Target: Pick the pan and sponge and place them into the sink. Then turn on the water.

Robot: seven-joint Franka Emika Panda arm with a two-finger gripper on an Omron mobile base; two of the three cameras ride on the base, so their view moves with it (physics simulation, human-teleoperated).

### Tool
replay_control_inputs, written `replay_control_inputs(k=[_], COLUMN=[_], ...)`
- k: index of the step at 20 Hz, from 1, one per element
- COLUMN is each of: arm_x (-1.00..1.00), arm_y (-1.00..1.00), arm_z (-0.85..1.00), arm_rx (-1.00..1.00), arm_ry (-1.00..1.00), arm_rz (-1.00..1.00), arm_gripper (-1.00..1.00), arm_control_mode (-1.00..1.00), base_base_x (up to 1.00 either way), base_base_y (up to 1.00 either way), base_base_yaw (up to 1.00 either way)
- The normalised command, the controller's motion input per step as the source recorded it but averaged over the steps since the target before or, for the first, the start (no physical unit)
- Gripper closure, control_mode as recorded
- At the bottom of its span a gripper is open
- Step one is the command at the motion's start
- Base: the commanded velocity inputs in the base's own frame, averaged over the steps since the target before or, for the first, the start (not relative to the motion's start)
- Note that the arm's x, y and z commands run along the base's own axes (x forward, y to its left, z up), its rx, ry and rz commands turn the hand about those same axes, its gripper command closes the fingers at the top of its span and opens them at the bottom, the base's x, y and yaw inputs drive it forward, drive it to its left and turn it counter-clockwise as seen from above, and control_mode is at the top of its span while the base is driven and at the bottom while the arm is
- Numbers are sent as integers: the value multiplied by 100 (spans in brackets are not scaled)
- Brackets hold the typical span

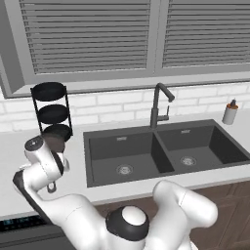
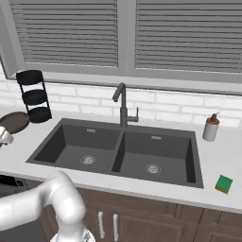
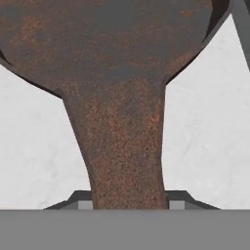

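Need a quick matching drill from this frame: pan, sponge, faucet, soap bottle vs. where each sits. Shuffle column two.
Column one:
1. pan
2. sponge
3. faucet
4. soap bottle

Column two:
A. behind the sink, at the divider between the bowls
B. counter front, right of the sink
C. counter left of the sink, by the black rack, the hand closed on its handle
D. counter back, right of the sink

Pairs: 1-C, 2-B, 3-A, 4-D
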Motion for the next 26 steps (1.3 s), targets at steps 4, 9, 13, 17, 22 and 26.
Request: replay_control_inputs(k=[4, 9, 13, 17, 22, 26], arm_x=[-61, -62, -69, -47, -33, -6], arm_y=[-5, -57, -96, -100, -100, -100], arm_z=[95, 78, 29, 8, 0, 0], arm_rx=[2, 8, 22, 22, 26, 22], arm_ry=[-14, 0, -5, -9, -8, -4], arm_rz=[-9, -26, -26, -22, -17, -13], arm_gripper=[100, 100, 100, 100, 100, 100], arm_control_mode=[-100, -100, -100, -100, -100, -100], base_base_x=[0, 0, 0, 0, 0, 0], base_base_y=[0, 0, 0, 0, 0, 0], base_base_yaw=[0, 0, 0, 0, 0, 0])
